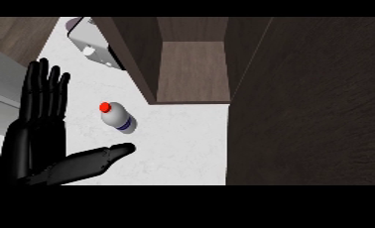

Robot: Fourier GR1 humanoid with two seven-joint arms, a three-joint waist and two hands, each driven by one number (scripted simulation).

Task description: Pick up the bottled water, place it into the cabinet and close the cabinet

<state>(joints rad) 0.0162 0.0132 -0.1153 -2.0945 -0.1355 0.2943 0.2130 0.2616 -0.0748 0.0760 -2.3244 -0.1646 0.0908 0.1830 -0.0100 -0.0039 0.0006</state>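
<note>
Head view: an open left hand [36, 138] is seen beside a bottled water [118, 118] on a white bench [176, 142], with an open cabinet [192, 68] behind.

The left hand is shown at the view's left edge, its fingers [44, 88] held straight and close together, pointing up, the thumb stretched out to the right below the bottle; nothing is held. The bottled water, white with a red cap and a blue band, stands on the bench just right of the fingers, apart from them and above the thumb tip. The cabinet's dark wooden inside is seen open and bare beyond the bottle, its door [300, 103] filling the right side. A white appliance [93, 43] is seen at the upper left. The right hand is not in view.
</note>
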